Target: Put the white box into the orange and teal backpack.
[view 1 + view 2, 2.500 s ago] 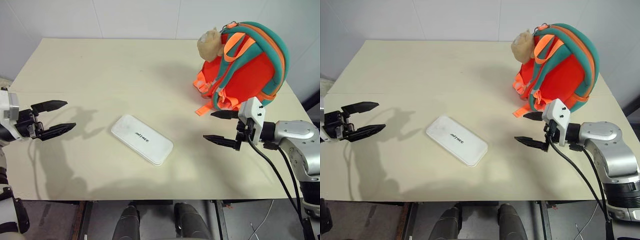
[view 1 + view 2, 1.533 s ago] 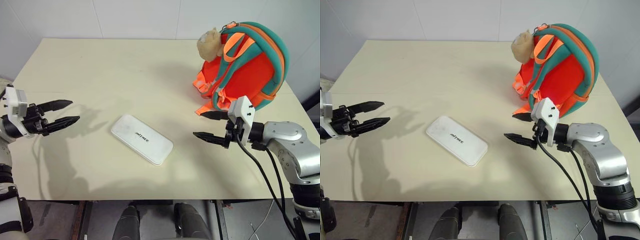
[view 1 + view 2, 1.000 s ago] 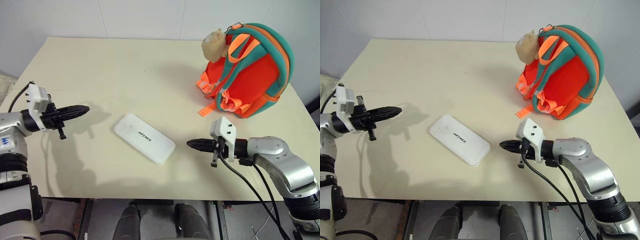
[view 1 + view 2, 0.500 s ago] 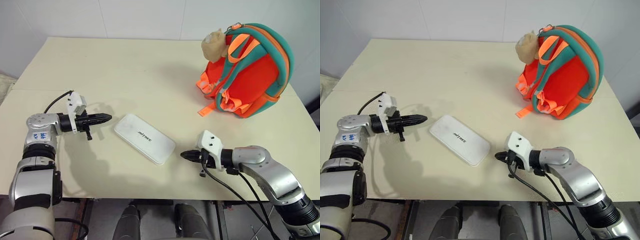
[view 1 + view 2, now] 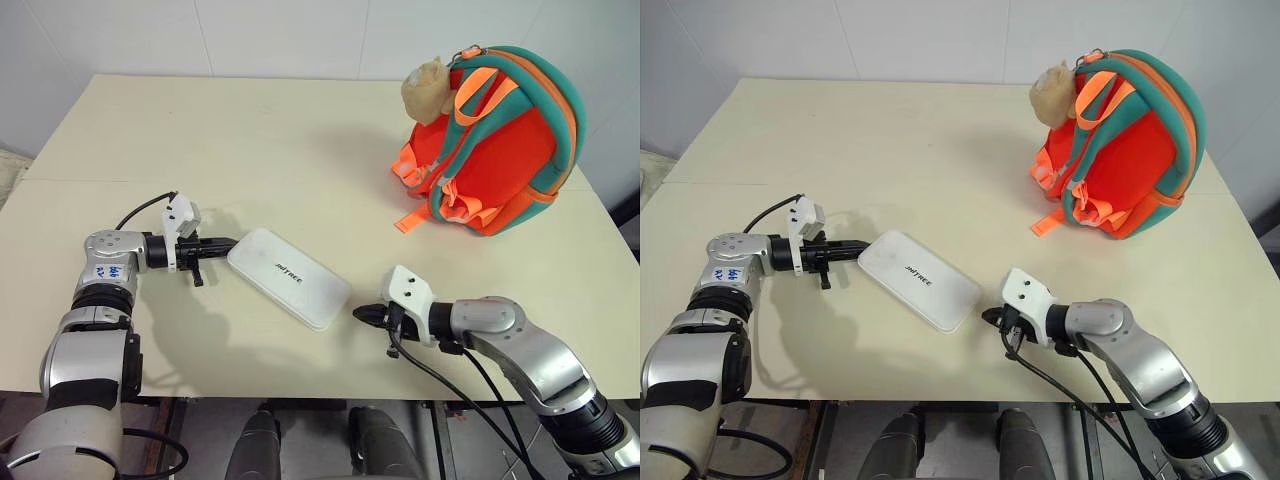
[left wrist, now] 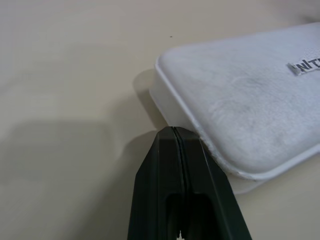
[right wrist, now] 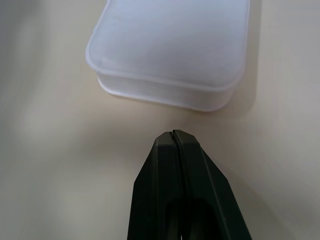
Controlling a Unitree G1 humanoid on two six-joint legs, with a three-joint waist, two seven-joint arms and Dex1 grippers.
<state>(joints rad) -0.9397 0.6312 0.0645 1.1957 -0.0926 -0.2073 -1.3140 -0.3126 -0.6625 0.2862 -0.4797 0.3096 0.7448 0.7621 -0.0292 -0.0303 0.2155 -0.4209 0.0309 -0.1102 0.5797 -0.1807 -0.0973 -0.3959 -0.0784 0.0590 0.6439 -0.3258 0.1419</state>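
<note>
With both arms low over the table, the scene reads as follows, nearest item first.

Right gripper [image 5: 360,313]: two black fingers pressed together, holding nothing; tip just beside the near end of the white box, a small gap visible in the right wrist view.

White box [image 5: 289,277]: flat white rectangular case with rounded corners and small dark lettering on top; lies flat and diagonal on the cream table top [image 5: 250,140], between the two grippers.

Left gripper [image 5: 224,241]: black fingers together, empty; tip at the far-left corner of the white box. Contact cannot be confirmed in the left wrist view.

Handling estimate: rigid shell, likely light; the smooth surface may slip. The low profile leaves little edge to catch while it lies flat.

Hold point: the short ends, pressed from both sides, or the long edges once one end is raised.

Orange and teal backpack [image 5: 500,140]: small rounded bag, bright orange body, teal padded straps, tan plush toy at the top; stands upright at the far right, well apart from the white box. No opening is visible.
</note>
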